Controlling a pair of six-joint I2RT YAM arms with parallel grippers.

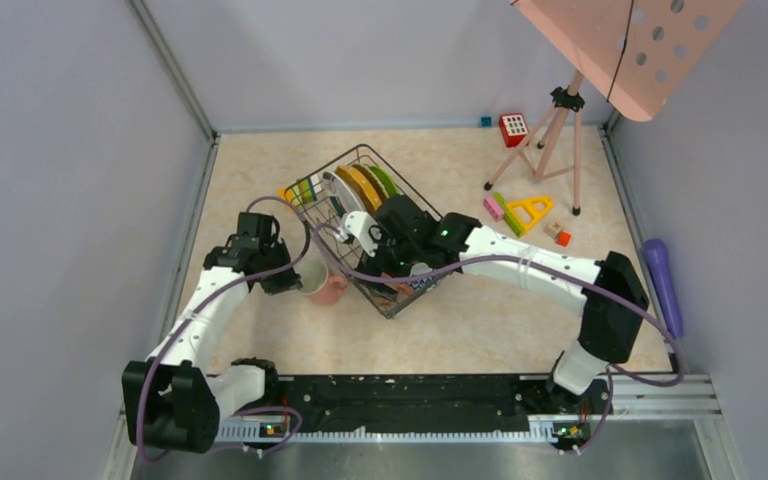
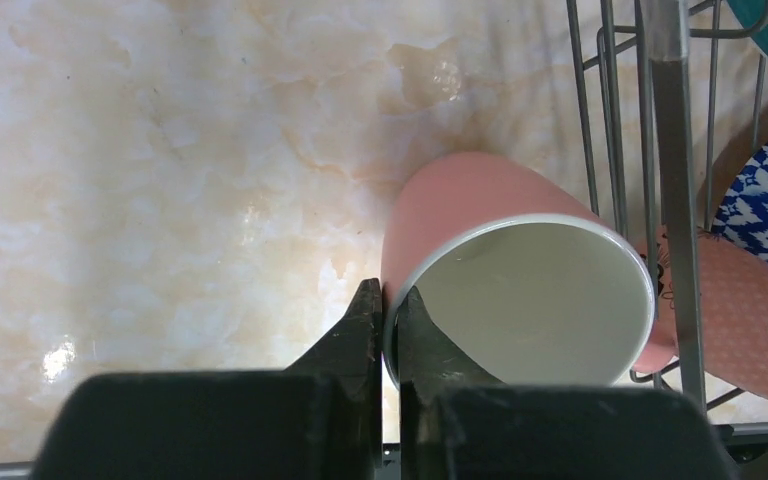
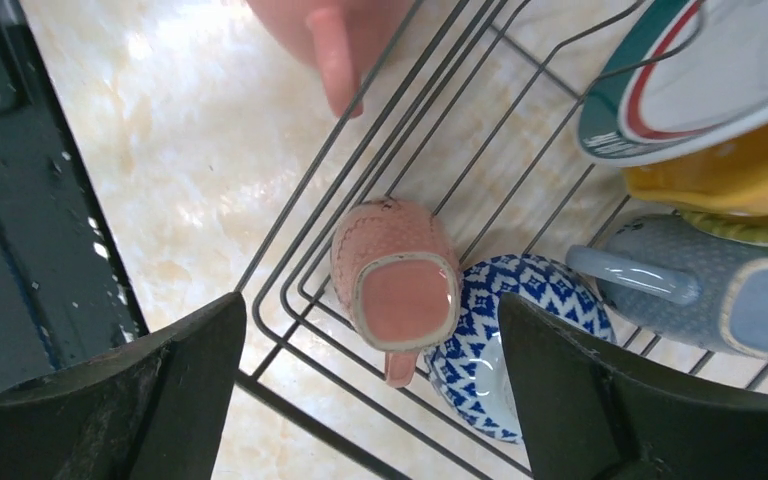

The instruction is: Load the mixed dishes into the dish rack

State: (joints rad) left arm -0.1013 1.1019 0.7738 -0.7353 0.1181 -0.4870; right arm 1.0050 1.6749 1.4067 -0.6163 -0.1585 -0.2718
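Observation:
The dish rack [image 1: 392,308] holds the white plate [image 1: 343,190], the yellow-orange plate [image 1: 363,185] and the lime green plate [image 1: 385,180] upright in its slots. My left gripper [image 2: 390,310] is shut on the rim of a plain pink mug [image 2: 460,200], which stands upright by the rack's left side [image 2: 665,150], outside it. My right gripper [image 3: 368,330] is open and empty above the rack's near end. Below it a dotted pink mug [image 3: 400,270], the blue-white bowl [image 3: 490,340] and the grey-blue mug [image 3: 700,270] lie inside the rack.
Toy blocks [image 1: 525,212] and a red cube [image 1: 513,127] lie at the back right by a pink tripod stand [image 1: 560,130]. A purple object [image 1: 663,280] lies along the right wall. Walls enclose the table on three sides.

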